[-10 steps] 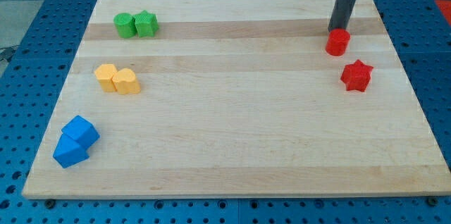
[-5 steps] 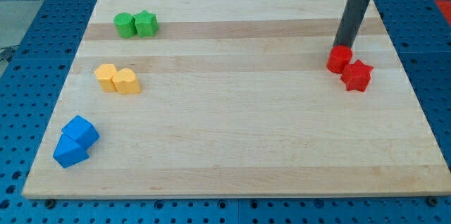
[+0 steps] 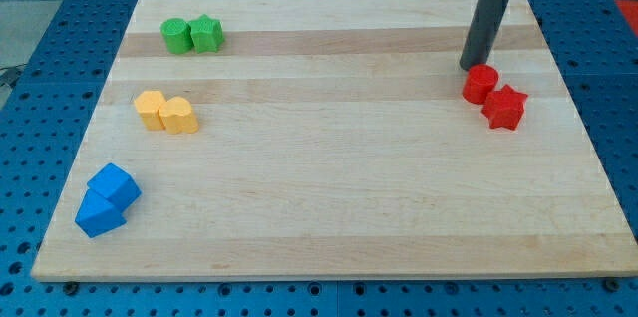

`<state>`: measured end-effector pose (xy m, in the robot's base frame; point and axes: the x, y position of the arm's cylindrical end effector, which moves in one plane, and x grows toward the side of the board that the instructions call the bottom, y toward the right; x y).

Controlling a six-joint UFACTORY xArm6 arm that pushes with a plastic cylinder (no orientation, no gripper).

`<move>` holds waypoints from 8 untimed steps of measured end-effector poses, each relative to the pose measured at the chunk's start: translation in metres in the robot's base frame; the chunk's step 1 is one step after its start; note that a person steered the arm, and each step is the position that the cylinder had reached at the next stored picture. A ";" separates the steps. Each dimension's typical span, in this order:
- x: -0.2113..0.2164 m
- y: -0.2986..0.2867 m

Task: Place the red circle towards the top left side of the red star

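Observation:
The red circle [image 3: 479,85] sits near the view's right edge of the wooden board, touching the upper left of the red star [image 3: 504,107]. My tip [image 3: 472,66] stands just above and slightly left of the red circle, close to it. The dark rod rises toward the view's top right.
A green circle [image 3: 177,35] and a green star [image 3: 206,33] sit together at the top left. Two yellow blocks [image 3: 165,113] sit at the left. Two blue blocks [image 3: 107,199] sit at the bottom left. The board's right edge [image 3: 576,108] is near the red star.
My tip pushed the red circle down against the red star's upper left. The tip has since drawn back a little up and left; the circle stays put.

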<state>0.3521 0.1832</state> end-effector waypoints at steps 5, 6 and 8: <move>0.017 0.004; 0.025 0.004; 0.019 -0.013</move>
